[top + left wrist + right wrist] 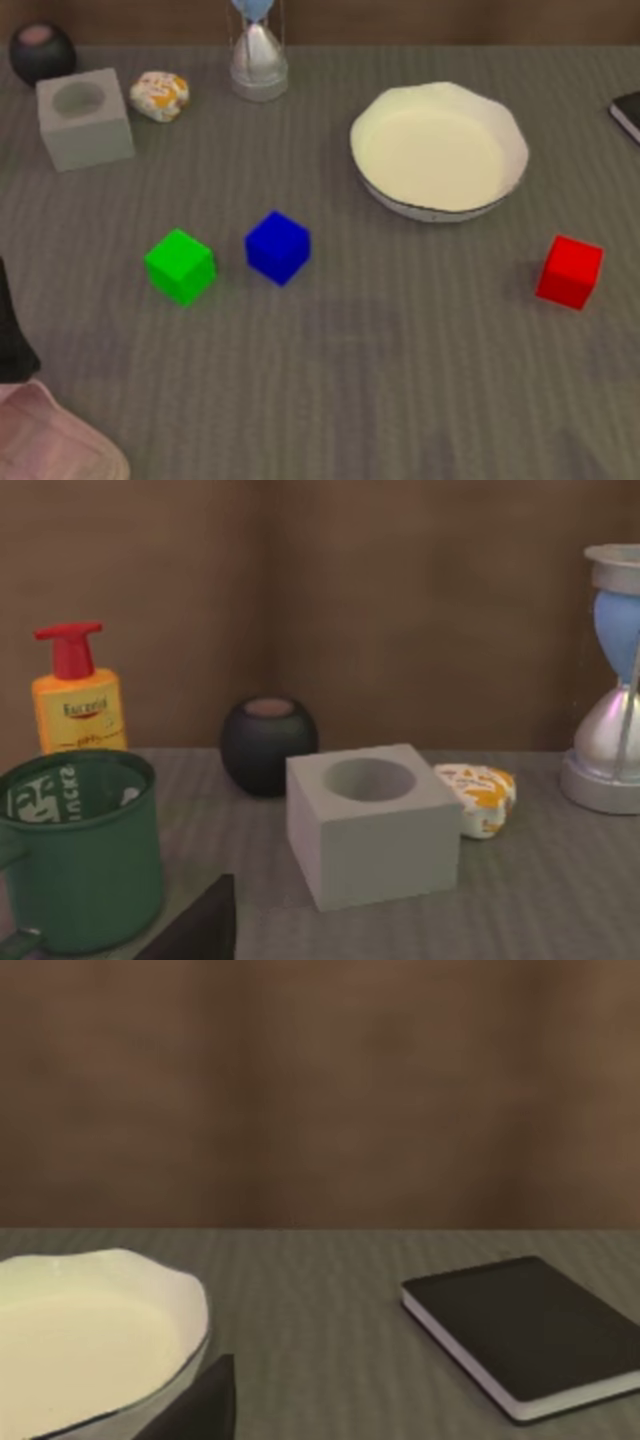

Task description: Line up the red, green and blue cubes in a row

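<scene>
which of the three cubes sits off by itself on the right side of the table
The red cube. It sits alone at the table's right, past the white bowl, while the green cube and blue cube sit close together at the left.

Table (400,380): grey, matt, fine ribbed weave like cloth.
3 cubes, green cube (180,265), blue cube (277,246), red cube (570,271): plain, smooth, flat colour, slight sheen.
Bowl (505,125) beyond blue cube: cream, smooth, glossy like glazed ceramic, dark rim line.
Grey block (85,118) beyond green cube: matt, stone-like.
Hourglass (259,60) right of block: shiny metal base, clear glass.
Mug (78,865): green, enamel-like gloss.
Bottle (78,695): orange plastic, red cap.
Book (530,1330): matt black cover, pale paper edges.
Back wall: brown, wood-like.
</scene>
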